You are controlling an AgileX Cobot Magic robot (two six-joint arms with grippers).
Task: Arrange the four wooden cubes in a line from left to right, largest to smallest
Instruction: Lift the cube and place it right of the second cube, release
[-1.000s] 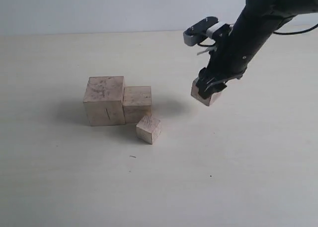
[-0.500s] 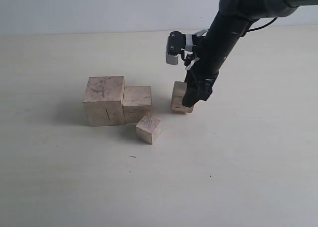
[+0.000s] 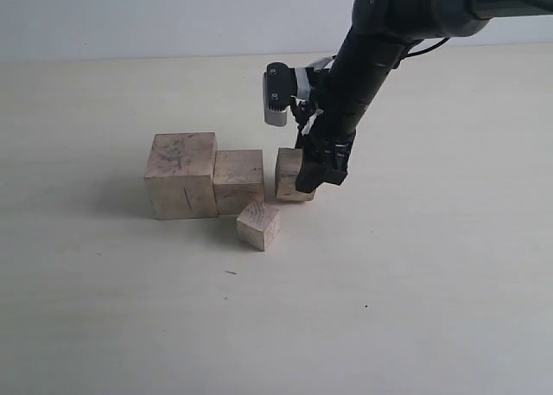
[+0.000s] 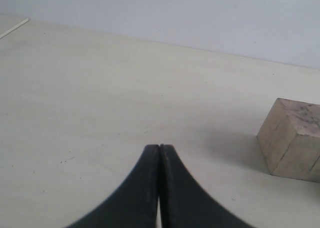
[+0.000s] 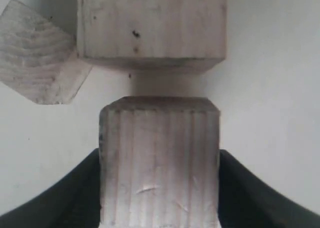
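The largest cube (image 3: 181,175) and a mid-sized cube (image 3: 238,179) stand side by side on the table. The smallest cube (image 3: 258,225) lies turned at an angle just in front of them. My right gripper (image 3: 315,170) is shut on another mid-sized cube (image 3: 289,175), low over the table just right of the row. In the right wrist view this held cube (image 5: 159,160) sits between the fingers (image 5: 240,193), a narrow gap from the mid-sized cube (image 5: 150,26), with the smallest cube (image 5: 40,53) beside them. My left gripper (image 4: 159,147) is shut and empty, away from a cube (image 4: 292,138).
The pale tabletop (image 3: 415,291) stretches open in front and to the right of the cubes. A white wall (image 3: 173,15) runs along its far edge. The right arm (image 3: 380,41) reaches down from the upper right.
The right gripper has carried its cube leftward and down, from well right of the row to just beside the mid-sized cube. The other cubes have not moved.
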